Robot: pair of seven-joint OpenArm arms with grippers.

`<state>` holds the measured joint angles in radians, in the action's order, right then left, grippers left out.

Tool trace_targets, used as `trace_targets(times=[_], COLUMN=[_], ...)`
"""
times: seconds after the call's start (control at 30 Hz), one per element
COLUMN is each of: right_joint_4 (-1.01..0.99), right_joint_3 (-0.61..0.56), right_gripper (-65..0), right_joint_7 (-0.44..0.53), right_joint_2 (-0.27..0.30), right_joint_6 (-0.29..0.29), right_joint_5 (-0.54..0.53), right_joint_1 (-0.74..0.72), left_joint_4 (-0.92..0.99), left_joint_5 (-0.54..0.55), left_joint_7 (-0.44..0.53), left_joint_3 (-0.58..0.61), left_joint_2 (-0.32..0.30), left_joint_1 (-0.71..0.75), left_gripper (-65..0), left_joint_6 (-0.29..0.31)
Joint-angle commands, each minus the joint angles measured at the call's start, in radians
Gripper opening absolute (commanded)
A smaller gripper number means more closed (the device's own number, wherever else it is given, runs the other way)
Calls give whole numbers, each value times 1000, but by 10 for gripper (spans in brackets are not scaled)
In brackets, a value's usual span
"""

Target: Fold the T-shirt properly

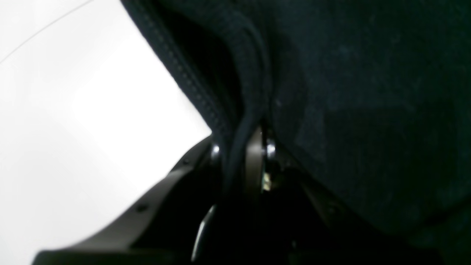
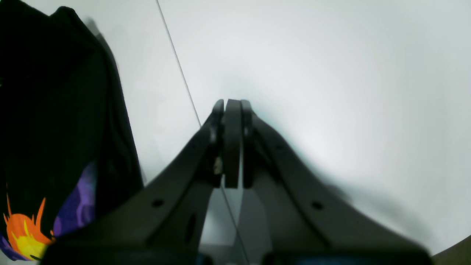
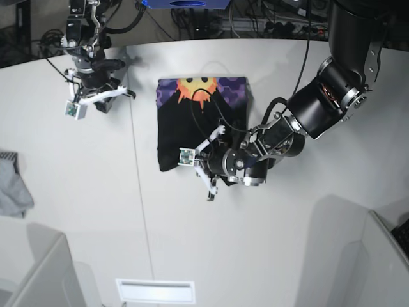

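You have T-shirt (image 3: 198,121) mostly folded, compact on surface (image 3: 268,243); left jaws slightly open at its near hem, right jaws clenched empty.

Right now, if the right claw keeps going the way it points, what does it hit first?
Probably just the bare white table. The shut right claw points at bare surface; the T-shirt lies off to one side, out of its line. Depth is unclear.

You are looking at a robotics lab: 2 black arms are working over a bare white table (image 3: 268,256), bundles of cables (image 3: 255,19) and equipment are trailing along its far edge, and white partition panels (image 3: 38,275) are standing at the near corners.
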<state>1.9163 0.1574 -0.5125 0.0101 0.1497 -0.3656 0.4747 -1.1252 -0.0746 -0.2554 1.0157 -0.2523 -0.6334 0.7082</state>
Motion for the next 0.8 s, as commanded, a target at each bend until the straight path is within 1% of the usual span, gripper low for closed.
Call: trace_targets(times=[0.0,0.13,0.2,0.27,0.33,0.4,0.47,0.53,0.6,0.63,0.67,0.7,0.73,0.77], right_joint_4=[15,15,15,15,15,15,15,15,15,15,18,19,19,18], right_joint_3=[3,0,-2,-3,-3,-5,-5,-5,-5,-5,-8,-18,-32,-46], right_gripper=[-650,-650,-650,-650,-650,-650,-650,-650,-650,-650,-650,-650,-650,-650], right_joint_7=[22,22,22,22,21,21,21,21,22,25,39,68,101,139], right_joint_2=[0,0,0,0,0,0,0,3,6,15,34,50,63,77], right_joint_6=[-2,-2,-2,-2,-2,-2,-2,-2,-3,-3,-5,-11,-28,-48], right_joint_5=[0,0,0,0,0,0,0,0,1,1,1,1,1,1], right_joint_1=[-1,0,0,0,0,0,0,0,3,6,12,15,23,37], left_joint_4=[-8,-9,-11,-11,-13,-16,-51,-117,-204,-253,-304,-358,-405,-454], left_joint_5=[2,6,9,11,11,11,12,12,12,3,2,2,2,2], left_joint_7=[6,6,6,6,6,6,6,-14,-100,-149,-195,-235,-261,-281], left_joint_3=[-8,-10,-18,-21,-21,-28,-91,-211,-360,-438,-516,-594,-665,-736], left_joint_2=[11,15,18,18,21,29,24,23,23,23,23,23,21,21], left_joint_1=[-44,-73,-90,-108,-122,-133,-125,-87,-35,-1,36,74,105,146], left_gripper=[-629,-369,-276,-216,-183,-178,-178,-179,-181,-201,-244,-311,-383,-476], left_joint_6=[-10,-10,-10,-10,-10,-10,-10,-10,-10,-10,-10,-10,-10,-10])
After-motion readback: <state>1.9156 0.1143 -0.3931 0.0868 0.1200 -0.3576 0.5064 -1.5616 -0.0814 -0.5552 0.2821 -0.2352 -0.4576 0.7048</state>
